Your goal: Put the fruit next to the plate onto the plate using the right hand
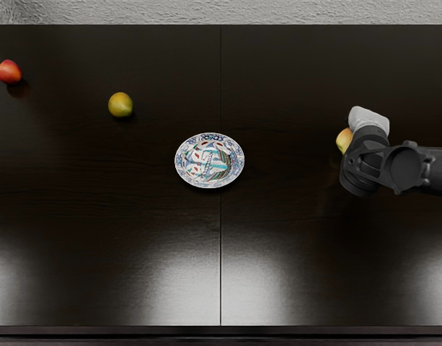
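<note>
A patterned plate [183, 160] sits at the middle of the dark table. To its right, well apart from it, a yellow-orange fruit [342, 140] lies on the table with only its left side showing. My right hand [361, 132] comes in from the right edge and sits over and against that fruit, covering most of it. The hand's grip on the fruit is hidden by the wrist and forearm. The left arm does not show.
A yellow-green fruit [120, 104] lies at the back left of the plate. A red fruit [8, 71] rests near the far left edge. The table's far edge meets a pale wall at the top.
</note>
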